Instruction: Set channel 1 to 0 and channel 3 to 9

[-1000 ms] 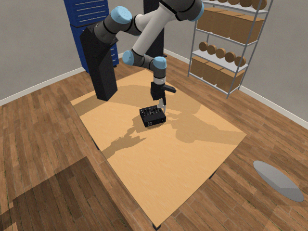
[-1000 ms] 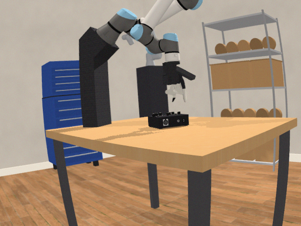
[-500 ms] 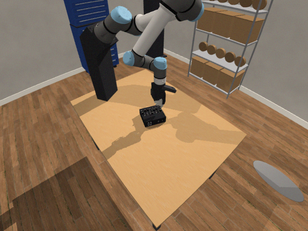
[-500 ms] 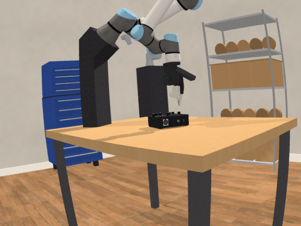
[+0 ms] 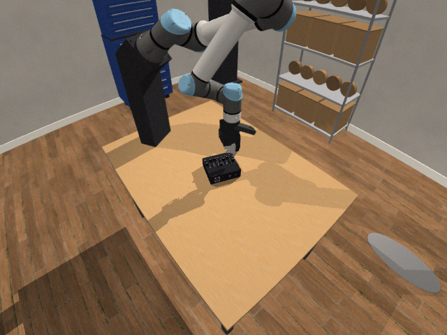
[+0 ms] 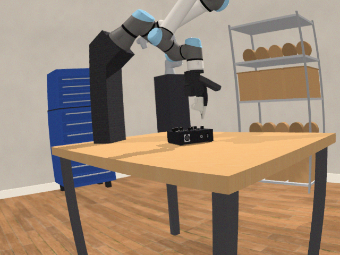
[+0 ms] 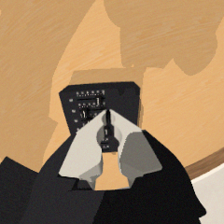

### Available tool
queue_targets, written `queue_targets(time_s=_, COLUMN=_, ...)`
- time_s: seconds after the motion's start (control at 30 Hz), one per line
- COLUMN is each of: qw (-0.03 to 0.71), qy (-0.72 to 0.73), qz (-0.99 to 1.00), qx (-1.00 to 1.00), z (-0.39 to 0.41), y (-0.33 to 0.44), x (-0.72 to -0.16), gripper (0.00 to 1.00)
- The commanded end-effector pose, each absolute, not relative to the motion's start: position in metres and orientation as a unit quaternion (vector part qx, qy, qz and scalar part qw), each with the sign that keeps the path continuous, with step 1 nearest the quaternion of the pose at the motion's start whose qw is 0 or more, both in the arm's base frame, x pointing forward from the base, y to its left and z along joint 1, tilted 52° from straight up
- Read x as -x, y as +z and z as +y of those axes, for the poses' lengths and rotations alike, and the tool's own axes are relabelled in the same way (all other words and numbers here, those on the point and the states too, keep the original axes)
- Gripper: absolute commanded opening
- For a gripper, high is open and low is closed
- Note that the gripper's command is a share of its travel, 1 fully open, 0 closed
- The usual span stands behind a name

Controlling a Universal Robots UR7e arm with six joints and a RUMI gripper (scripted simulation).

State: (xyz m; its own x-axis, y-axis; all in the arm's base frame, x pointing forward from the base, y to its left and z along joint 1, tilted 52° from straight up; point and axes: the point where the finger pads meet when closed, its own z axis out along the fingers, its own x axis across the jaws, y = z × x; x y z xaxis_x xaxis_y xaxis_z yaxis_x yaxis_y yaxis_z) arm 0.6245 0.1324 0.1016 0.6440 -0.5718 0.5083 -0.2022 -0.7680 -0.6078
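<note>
The lighting desk (image 5: 221,168) (image 6: 189,136) (image 7: 93,105) is a small black box with a row of fader knobs on top, standing on the wooden table (image 5: 235,252) (image 6: 219,164) (image 7: 47,47). My gripper (image 5: 235,153) (image 6: 202,117) (image 7: 107,110) is shut, its fingertips pressed together with nothing between them. It points straight down and hangs a short way above one end of the desk's top, clear of the knobs. In the wrist view the joined tips cover part of the fader rows, and two slider caps (image 7: 98,100) show beside them. The fader levels are too small to read.
The arm's black pedestal (image 5: 144,97) (image 6: 105,95) stands on the table's back corner. A blue drawer cabinet (image 5: 122,21) (image 6: 68,115) and a metal shelf with boxes (image 5: 325,72) (image 6: 274,82) stand behind the table. A grey disc (image 5: 402,261) lies on the floor.
</note>
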Motion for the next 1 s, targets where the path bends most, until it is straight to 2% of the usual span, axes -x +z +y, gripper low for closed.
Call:
queue_targets(time_s=0.0, qw=0.258, qy=-0.359, qz=0.222, qx=0.869, z=0.1323, y=0.1021, x=-0.6245, gripper=0.0)
queue_targets(time_s=0.97, qw=0.256, qy=-0.36, qz=0.218, qx=0.87, z=0.1335, y=0.0993, x=-0.6281, gripper=0.0)
